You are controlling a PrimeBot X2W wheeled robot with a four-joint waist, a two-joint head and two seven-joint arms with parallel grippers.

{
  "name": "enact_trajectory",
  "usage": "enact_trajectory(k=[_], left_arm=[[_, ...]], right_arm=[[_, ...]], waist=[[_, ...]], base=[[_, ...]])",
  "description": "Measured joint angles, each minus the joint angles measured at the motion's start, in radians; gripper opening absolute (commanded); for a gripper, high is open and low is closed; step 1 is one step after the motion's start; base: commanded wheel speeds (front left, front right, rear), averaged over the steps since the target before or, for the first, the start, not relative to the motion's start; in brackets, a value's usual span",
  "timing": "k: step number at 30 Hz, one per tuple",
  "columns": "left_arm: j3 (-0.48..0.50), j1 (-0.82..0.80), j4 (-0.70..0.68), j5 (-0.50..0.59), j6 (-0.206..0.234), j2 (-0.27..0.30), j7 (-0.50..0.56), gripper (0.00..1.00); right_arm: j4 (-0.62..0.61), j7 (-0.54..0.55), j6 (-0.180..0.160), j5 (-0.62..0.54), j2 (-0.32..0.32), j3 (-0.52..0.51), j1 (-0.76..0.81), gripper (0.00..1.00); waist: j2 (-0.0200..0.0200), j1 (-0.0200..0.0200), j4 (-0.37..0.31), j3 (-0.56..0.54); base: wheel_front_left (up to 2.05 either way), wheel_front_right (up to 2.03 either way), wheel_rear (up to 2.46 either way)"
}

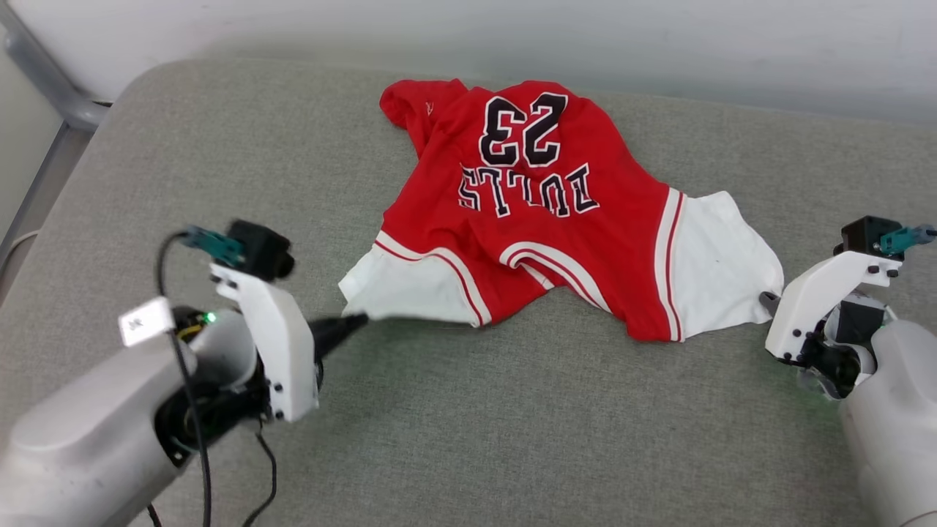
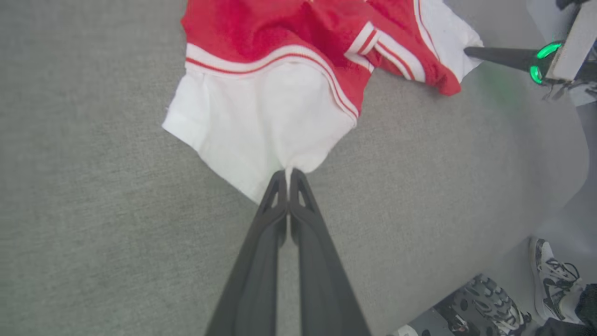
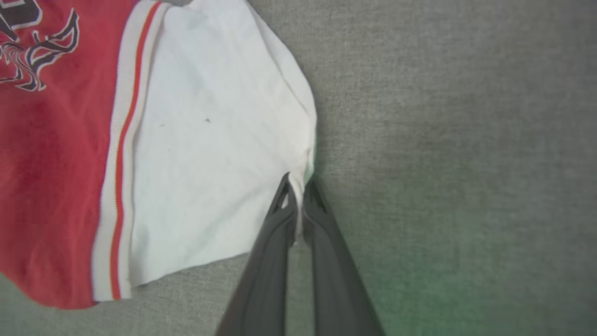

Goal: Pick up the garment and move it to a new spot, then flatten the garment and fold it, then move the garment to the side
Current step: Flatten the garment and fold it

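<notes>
The garment (image 1: pixel 527 205), a red jersey with white sleeves and black lettering with the number 23, lies rumpled on the grey cushion, print facing up. My left gripper (image 1: pixel 359 320) is shut on the edge of the left white sleeve (image 2: pixel 261 121); in the left wrist view its fingertips (image 2: pixel 288 175) pinch the cloth. My right gripper (image 1: pixel 767 298) is shut on the edge of the right white sleeve (image 3: pixel 210 154), and the right wrist view shows the cloth caught between its fingertips (image 3: pixel 296 179). The sleeves are drawn outward while the red middle stays bunched.
The grey fabric surface (image 1: pixel 512 439) stretches wide in front of the jersey. A pale wall (image 1: pixel 512 29) runs behind it and a grey metal bar (image 1: pixel 44 73) stands at the far left. A person's shoes (image 2: pixel 555 280) show past the cushion edge in the left wrist view.
</notes>
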Motion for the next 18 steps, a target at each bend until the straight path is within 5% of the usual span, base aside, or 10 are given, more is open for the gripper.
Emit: enact_trajectory(k=[8,18], left_arm=[[0.173,-0.021,0.053,-0.095,-0.028,-0.016,-0.197,0.00],[0.301,-0.231,0.179,-0.021,-0.008,-0.070,-0.373,0.00]], right_arm=[[-0.065,0.002,0.000,0.232,0.042,-0.112,-0.040,0.00],[-0.155,0.019,0.000,0.404,0.075,-0.194,-0.281,0.00]], waist=[[0.0000,0.0000,-0.027,-0.032],[0.0000,0.0000,-0.075,-0.062]], base=[[0.00,0.00,0.00],[0.00,0.00,0.00]])
